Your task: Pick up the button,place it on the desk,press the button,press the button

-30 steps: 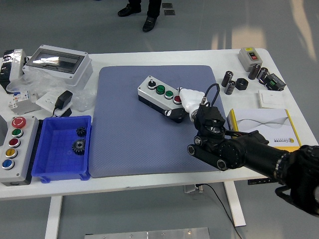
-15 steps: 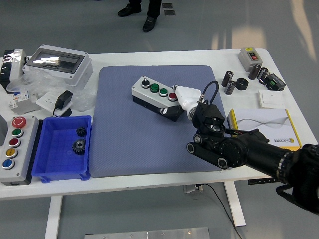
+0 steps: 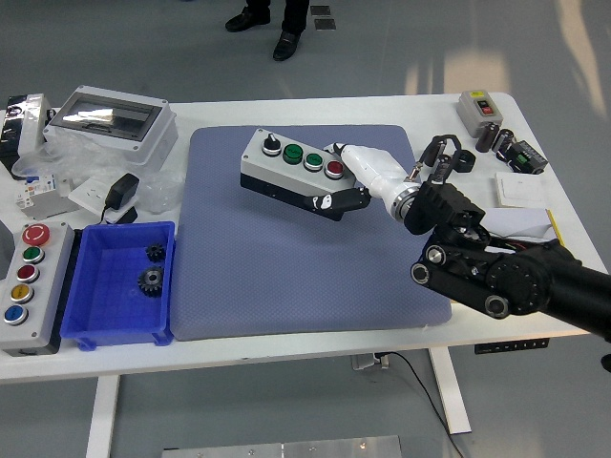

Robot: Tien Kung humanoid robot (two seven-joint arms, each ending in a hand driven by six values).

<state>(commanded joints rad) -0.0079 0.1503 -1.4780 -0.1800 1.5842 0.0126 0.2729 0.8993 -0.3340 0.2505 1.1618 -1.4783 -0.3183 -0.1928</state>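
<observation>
The grey button box carries a black knob, two green buttons and a red button. It is tilted, lifted over the blue mat. My right hand, white with black fingers, grips the box at its right end, near the red button. The black right arm comes in from the lower right. A second grey box with red, green, yellow and blue buttons lies at the table's left front. My left arm is out of view.
A blue bin with two gears stands left of the mat. A grey enclosure, plastic bags and a charger lie at back left. Small black parts, a switch box and a booklet lie at right. A person's shoes show beyond the table.
My right hand has lifted the button box off the mat and carried it up and to the left. The forearm has swung out to the right.
</observation>
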